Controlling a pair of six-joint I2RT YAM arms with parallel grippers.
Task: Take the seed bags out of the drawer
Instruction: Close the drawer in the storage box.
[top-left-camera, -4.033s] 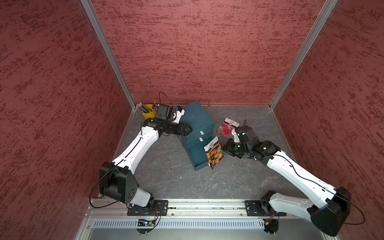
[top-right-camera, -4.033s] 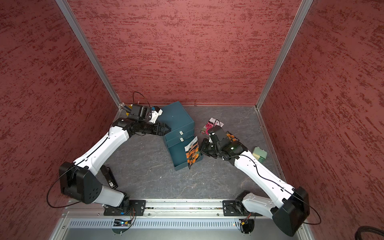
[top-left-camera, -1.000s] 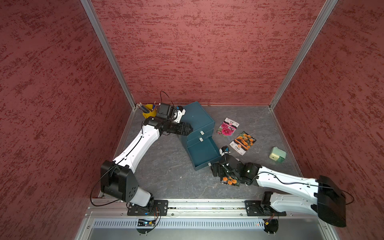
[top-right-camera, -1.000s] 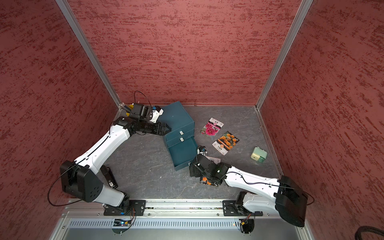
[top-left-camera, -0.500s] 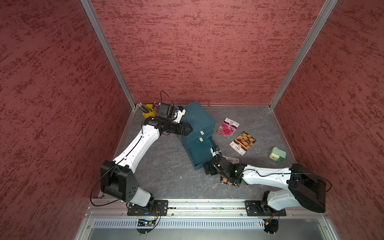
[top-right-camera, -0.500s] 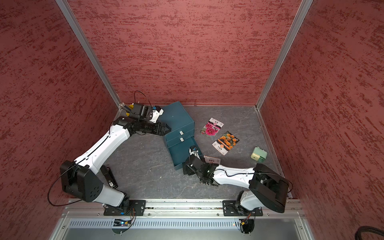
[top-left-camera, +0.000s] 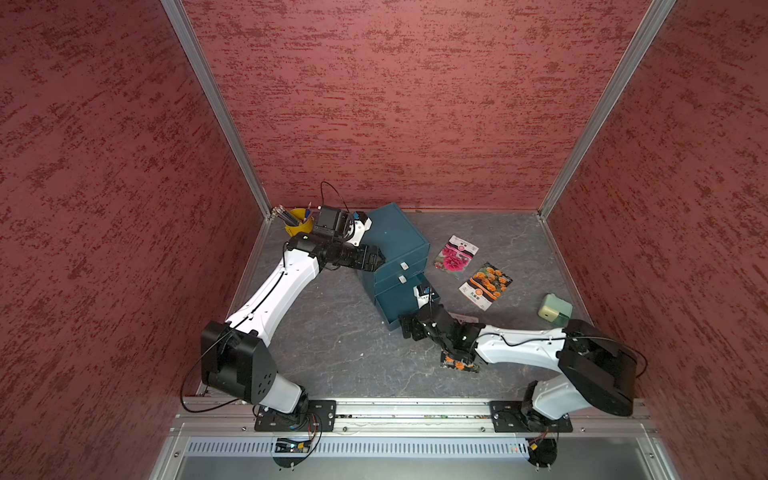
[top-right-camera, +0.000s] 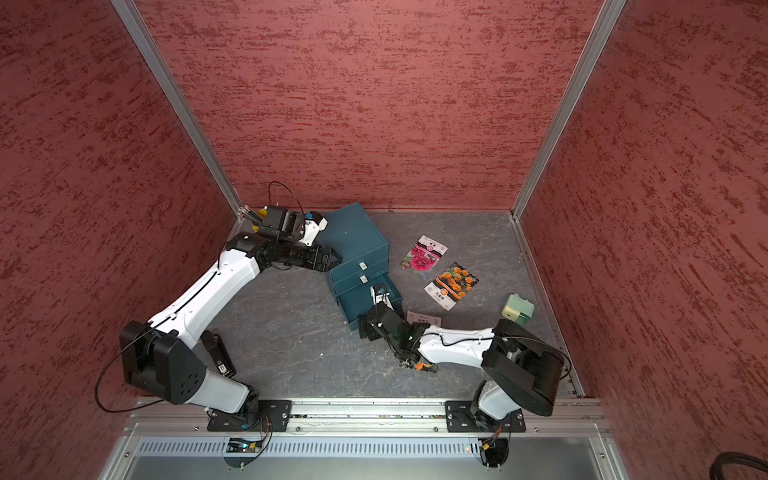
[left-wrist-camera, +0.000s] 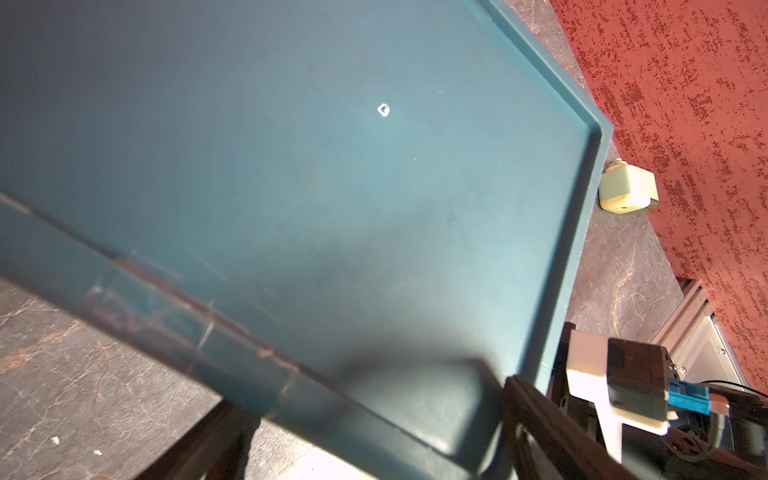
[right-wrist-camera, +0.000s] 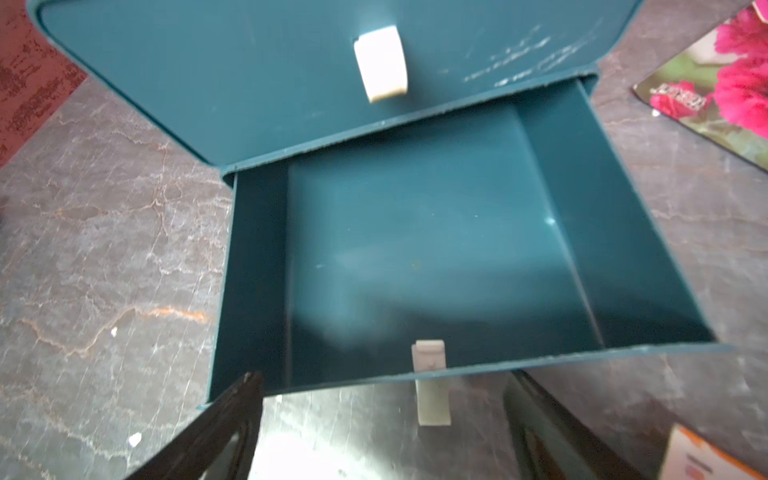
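Right end effector (right-wrist-camera: 382, 386) spread at drawer (right-wrist-camera: 415, 249), left end effector (top-left-camera: 372, 258) spread, pink seed bag (top-left-camera: 456, 254) lying diagonal, label end rearward

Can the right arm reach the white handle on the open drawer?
Probably yes. The right gripper hangs open just in front of the open drawer. The white handle is right ahead of it, and nothing lies between them.

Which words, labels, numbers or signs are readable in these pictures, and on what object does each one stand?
No text is readable.
pink flower seed bag: print on its top band, too small to read.
orange marigold seed bag: characters on its white band, too small to read.
partly hidden seed bag: dark print on white, blurred.
drawer unit: no text seen.
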